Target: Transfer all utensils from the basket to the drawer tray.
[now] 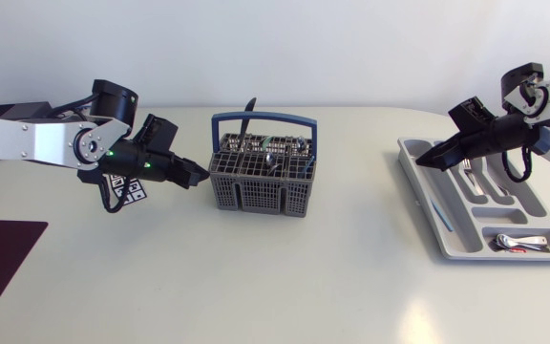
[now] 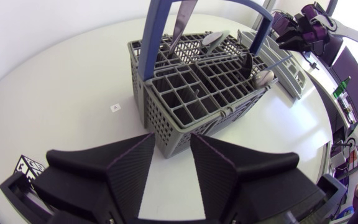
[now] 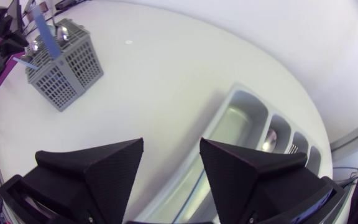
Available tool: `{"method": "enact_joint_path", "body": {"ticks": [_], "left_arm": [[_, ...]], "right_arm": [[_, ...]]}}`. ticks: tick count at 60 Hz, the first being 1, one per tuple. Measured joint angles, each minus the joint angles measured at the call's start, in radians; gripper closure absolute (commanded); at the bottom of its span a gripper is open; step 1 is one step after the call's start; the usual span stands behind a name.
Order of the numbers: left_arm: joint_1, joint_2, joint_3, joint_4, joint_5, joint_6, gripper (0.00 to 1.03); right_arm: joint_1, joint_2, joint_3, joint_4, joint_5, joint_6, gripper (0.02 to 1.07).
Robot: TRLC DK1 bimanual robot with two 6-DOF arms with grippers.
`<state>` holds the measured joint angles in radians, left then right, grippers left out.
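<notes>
The grey basket (image 1: 261, 178) with a blue handle stands mid-table and holds several utensils, among them a black-handled one (image 1: 249, 103) sticking up and a spoon (image 2: 263, 76). My left gripper (image 1: 199, 177) is open just left of the basket; in the left wrist view its fingers (image 2: 173, 140) frame the basket's near corner and hold nothing. My right gripper (image 1: 430, 157) hovers open and empty over the far left end of the grey drawer tray (image 1: 447, 234). The right wrist view shows its fingers (image 3: 171, 144) above the tray's rim (image 3: 241, 109). A fork (image 1: 468, 170), spoons (image 1: 523, 241) and a thin blue utensil (image 1: 434, 205) lie in the tray.
A dark maroon mat (image 1: 3, 253) covers the front left corner. A small flat card with black-and-white markers (image 1: 130, 194) sits under my left arm. The tray lies close to the table's right edge.
</notes>
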<state>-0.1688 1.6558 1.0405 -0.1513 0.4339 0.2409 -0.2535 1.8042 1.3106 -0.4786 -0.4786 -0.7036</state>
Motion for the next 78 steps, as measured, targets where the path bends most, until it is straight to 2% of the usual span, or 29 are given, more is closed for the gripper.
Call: {"method": "enact_joint_path", "body": {"ticks": [14, 27, 34, 43, 47, 57, 69, 75, 78], "left_arm": [[0.000, 0.000, 0.000, 0.000, 0.000, 0.000, 0.60], [0.000, 0.000, -0.002, 0.001, 0.000, 0.000, 0.60], [0.000, 0.000, -0.005, 0.003, 0.000, 0.000, 0.60], [0.000, 0.000, -0.008, 0.003, 0.000, 0.000, 0.60], [0.000, 0.000, -0.008, 0.003, 0.000, 0.000, 0.60], [0.000, 0.000, -0.008, 0.003, 0.000, 0.000, 0.60], [0.000, 0.000, -0.010, 0.003, 0.000, 0.000, 0.60], [0.000, 0.000, -0.010, 0.003, 0.000, 0.004, 0.60], [0.000, 0.000, -0.010, 0.003, 0.000, 0.004, 0.60]], "right_arm": [[0.191, -0.257, -0.303, 0.197, -0.056, -0.015, 0.33], [0.324, -0.287, -0.430, 0.315, -0.101, -0.021, 0.33], [0.397, -0.286, -0.461, 0.424, -0.101, 0.021, 0.34], [0.482, -0.257, -0.462, 0.521, -0.101, 0.086, 0.45], [0.511, -0.230, -0.460, 0.571, -0.099, 0.118, 0.45], [0.552, -0.156, -0.444, 0.645, -0.084, 0.175, 0.60], [0.553, -0.119, -0.420, 0.715, -0.074, 0.217, 0.63], [0.553, -0.108, -0.407, 0.735, -0.074, 0.232, 0.71], [0.553, -0.101, -0.405, 0.746, -0.074, 0.234, 0.71]]}}
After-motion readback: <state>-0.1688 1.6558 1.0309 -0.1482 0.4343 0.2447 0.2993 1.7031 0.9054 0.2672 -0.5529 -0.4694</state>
